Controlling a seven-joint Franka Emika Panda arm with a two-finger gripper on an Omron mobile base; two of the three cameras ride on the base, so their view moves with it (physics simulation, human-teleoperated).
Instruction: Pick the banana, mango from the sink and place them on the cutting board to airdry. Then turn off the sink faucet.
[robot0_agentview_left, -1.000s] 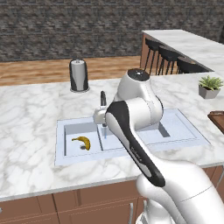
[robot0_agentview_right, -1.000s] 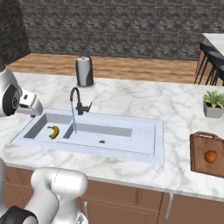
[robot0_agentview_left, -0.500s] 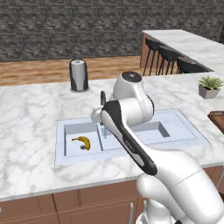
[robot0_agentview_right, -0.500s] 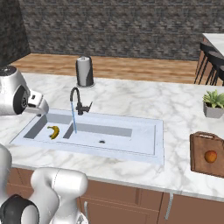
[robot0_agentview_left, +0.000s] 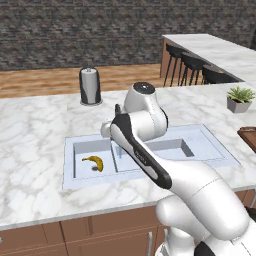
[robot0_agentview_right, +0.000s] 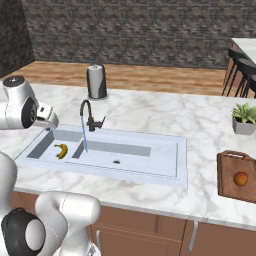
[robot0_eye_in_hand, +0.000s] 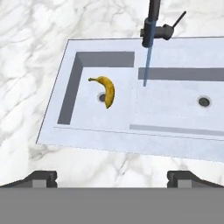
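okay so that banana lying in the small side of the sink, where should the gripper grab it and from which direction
Probably best at the middle of the banana, coming straight down from above. It lies flat on the floor of the sink's smaller compartment, over the drain, so its sides are free while the basin walls block a sideways approach. Set the open gripper's fingers across the curve's narrow width, away from the tapered tips.

Two base views look forward and down from behind, left and right. The hand view looks down from nearer. All share the sink (robot0_agentview_left: 210, 142) (robot0_agentview_right: 165, 145) (robot0_eye_in_hand: 175, 48).
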